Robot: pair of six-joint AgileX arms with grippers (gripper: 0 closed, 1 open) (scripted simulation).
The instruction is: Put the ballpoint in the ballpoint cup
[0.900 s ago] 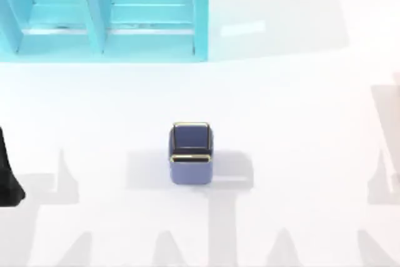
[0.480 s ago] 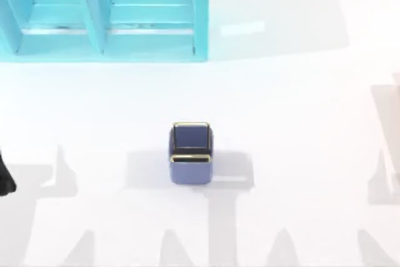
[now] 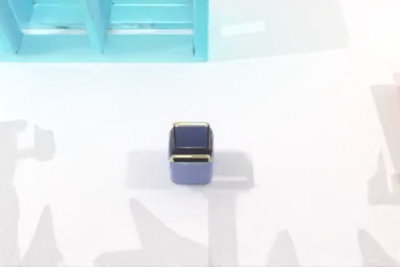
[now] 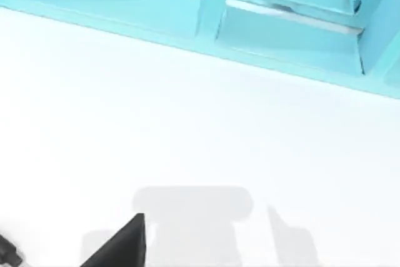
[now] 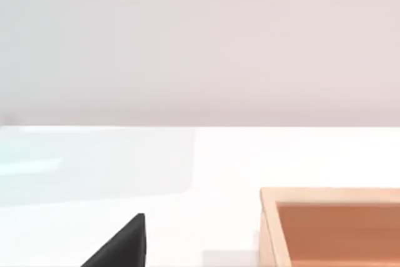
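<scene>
Cup (image 3: 190,153): upright at the centre of the top view, on the white desk (image 3: 300,123), inside dark.
Shelf (image 3: 103,14): turquoise, upper left of the top view.
Box (image 5: 331,226): orange, open, on the desk, lower right of the right wrist view.
Grippers: cannot tell their state.

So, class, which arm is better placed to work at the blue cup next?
Left, tentatively: the ballpoint cup sits mid-table, favouring neither, but the left wrist view looks down on the table by the turquoise shelf; the right looks outward past a wooden box.
</scene>
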